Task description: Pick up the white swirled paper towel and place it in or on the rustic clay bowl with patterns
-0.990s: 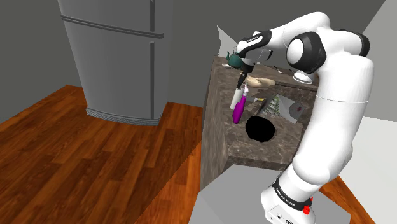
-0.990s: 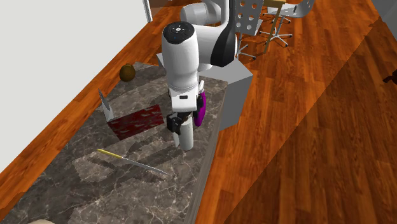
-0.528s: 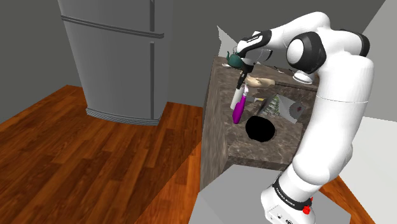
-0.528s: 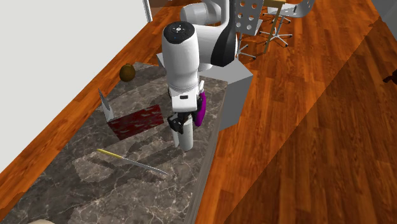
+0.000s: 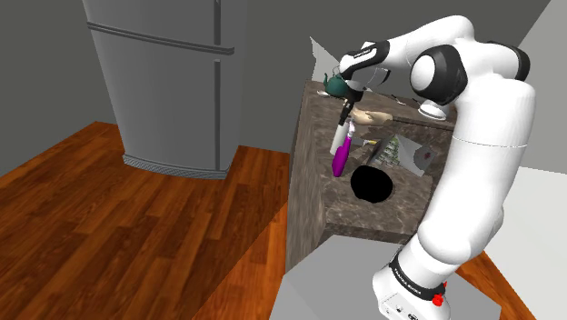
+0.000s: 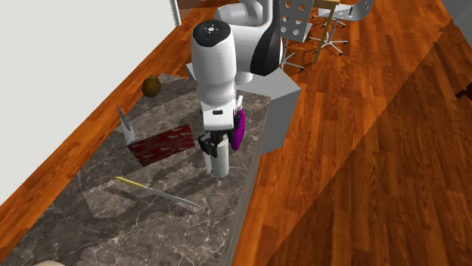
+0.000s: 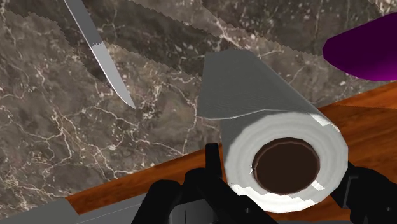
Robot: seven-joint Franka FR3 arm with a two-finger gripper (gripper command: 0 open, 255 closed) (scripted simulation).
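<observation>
Paper towel roll (image 7: 254, 95), white with a brown core, stands upright at the counter's (image 6: 113, 227) long edge, the one bordering the wooden floor (image 6: 363, 166). The black gripper (image 7: 284, 164) reaches down over it, and its two fingers (image 7: 213, 167) press against opposite sides of the roll, clasping it between them. Whether the roll's base rests on the counter or hangs just above it cannot be told.

A purple bottle (image 6: 239, 130) is at the same counter edge, just beside the roll on the stand's side. A knife (image 6: 163, 194) with a yellow handle lies flat on the counter farther from the stand, its toothed blade pointing toward the floor-side edge. A dark red mat (image 6: 163, 143) lies near the counter's middle, with a grey upright sheet (image 6: 125, 125) at the mat's end nearer the counter's opposite long edge. A round brownish thing (image 6: 152, 85) sits at the counter's corner by the white wall; whether it is the bowl cannot be told. A green teapot (image 5: 336, 86) stands at the counter's far end. A grey fridge (image 5: 173, 82) stands well apart from the counter.
</observation>
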